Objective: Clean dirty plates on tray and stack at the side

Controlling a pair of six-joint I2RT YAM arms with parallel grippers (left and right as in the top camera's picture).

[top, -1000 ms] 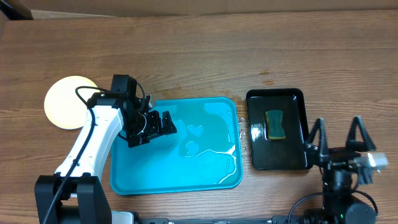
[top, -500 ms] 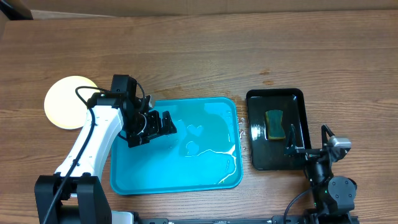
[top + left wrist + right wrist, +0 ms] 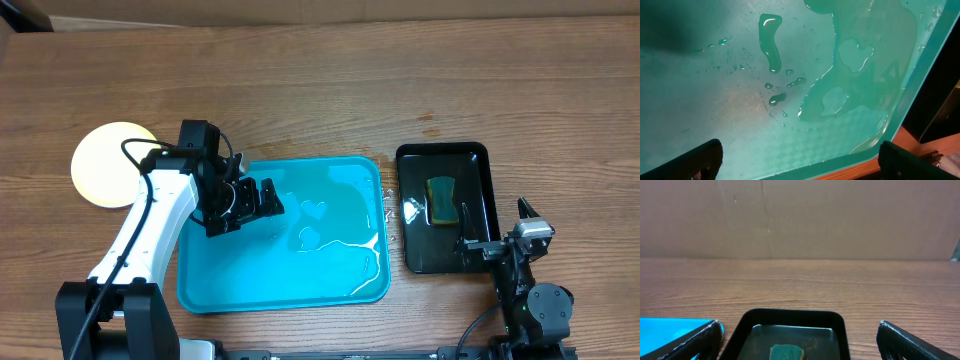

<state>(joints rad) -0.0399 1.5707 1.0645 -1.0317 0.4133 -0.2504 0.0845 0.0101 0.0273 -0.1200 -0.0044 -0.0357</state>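
Nearby, sponge point(image 3: 442, 200) in black tray point(image 3: 478, 151), left arm point(image 3: 150, 215) overlapping plate point(image 3: 100, 170), perhaps stacked.

A brown wood-grain tabletop point(image 3: 400, 80) runs back to a plain brown cardboard wall point(image 3: 800, 215), evenly lit.

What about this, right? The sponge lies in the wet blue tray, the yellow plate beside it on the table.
No. The overhead view shows the sponge in the black tray; the yellow plate does lie on the table beside the wet blue tray.
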